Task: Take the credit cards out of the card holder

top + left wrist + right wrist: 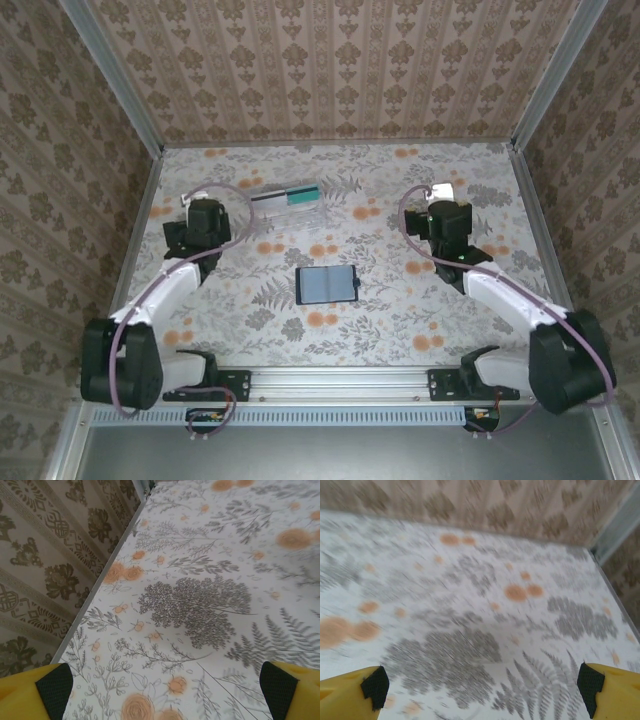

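Left gripper [165, 692] and right gripper [482, 687] are hanging wide open and empty over the floral table [400, 310]. The card holder [327, 285] is lying at mid-table, the grippers at its 10 and 2 o'clock. Teal credit cards [298, 193] are sitting in the clear box [312, 213] at 11 o'clock. If any card remains inside, one gripper is best pinning the holder while the other slides it out flat.

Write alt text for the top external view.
A navy card holder lies at the centre of a floral table, grey-blue face up. Farther back, left, a clear plastic box holds a teal card. The left arm and right arm flank them, touching neither.
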Motion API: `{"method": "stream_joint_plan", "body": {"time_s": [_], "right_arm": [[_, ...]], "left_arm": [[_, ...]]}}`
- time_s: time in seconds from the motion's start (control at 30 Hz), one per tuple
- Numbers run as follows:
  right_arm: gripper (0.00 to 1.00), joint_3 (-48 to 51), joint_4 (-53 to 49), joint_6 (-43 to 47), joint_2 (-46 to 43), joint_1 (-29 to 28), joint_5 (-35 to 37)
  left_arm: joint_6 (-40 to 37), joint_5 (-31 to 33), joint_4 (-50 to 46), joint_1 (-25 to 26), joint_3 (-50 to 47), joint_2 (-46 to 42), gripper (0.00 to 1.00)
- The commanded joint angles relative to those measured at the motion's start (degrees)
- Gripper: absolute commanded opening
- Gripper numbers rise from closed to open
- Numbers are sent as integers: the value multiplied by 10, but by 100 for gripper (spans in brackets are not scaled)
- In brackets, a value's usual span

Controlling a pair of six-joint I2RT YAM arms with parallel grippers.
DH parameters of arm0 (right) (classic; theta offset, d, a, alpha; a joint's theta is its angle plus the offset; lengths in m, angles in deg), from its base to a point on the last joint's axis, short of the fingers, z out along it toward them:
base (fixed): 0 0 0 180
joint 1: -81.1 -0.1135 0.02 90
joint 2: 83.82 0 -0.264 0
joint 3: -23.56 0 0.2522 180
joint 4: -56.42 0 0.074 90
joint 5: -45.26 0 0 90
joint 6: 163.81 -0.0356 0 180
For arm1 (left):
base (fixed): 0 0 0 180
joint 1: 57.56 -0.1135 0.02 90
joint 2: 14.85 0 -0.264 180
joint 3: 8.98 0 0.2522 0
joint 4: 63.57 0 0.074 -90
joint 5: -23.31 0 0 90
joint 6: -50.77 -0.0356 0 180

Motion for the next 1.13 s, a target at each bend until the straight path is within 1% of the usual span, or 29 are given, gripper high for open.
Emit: {"method": "stream_joint_plan", "body": {"time_s": [0.0,0.03,0.1,0.13,0.2,0.23,0.27,0.3,0.33,0.4,0.43,0.47,0.5,0.53,0.57,0.6,0.63,0.7,1.1], "right_arm": [[100,19,93,-28,73,57,-5],[100,17,107,-32,103,72,-16],[100,21,134,-24,129,88,-35],[100,28,158,-18,134,95,-50],[100,50,204,-22,134,117,-95],[100,64,226,-33,135,134,-134],[100,73,242,-37,132,145,-151],[100,82,249,-39,126,149,-160],[100,97,278,-34,127,150,-172],[100,124,326,-25,130,150,-195],[100,140,366,-19,146,150,-206],[100,153,414,-15,160,148,-207],[100,148,386,-18,149,147,-205],[100,142,372,-19,148,147,-202],[100,145,387,-19,152,147,-202],[100,144,375,-19,148,147,-202],[100,144,381,-18,150,147,-202],[100,144,379,-19,148,147,-202],[100,144,378,-19,149,147,-202]], "left_arm": [[-48,-28,157,-23,-45,47,100],[-44,-34,202,-30,-64,63,100],[-44,-63,292,-45,-100,91,100],[-45,-84,278,-52,-94,95,100],[-74,-99,306,-57,-91,109,100],[-77,-100,351,-60,-105,115,100],[-69,-112,388,-68,-123,121,100],[-70,-135,438,-80,-145,131,100],[-67,-169,422,-89,-143,126,100],[-75,-210,432,-94,-143,134,100],[-80,-235,448,-97,-154,137,100],[-86,-240,492,-96,-170,156,100],[-97,-228,539,-94,-181,168,100],[-82,-213,499,-91,-174,154,100],[-81,-212,513,-91,-177,158,100],[-87,-210,523,-92,-178,161,100],[-81,-212,505,-91,-176,155,100],[-84,-211,515,-91,-176,159,100],[-87,-211,509,-88,-175,158,100]]}}
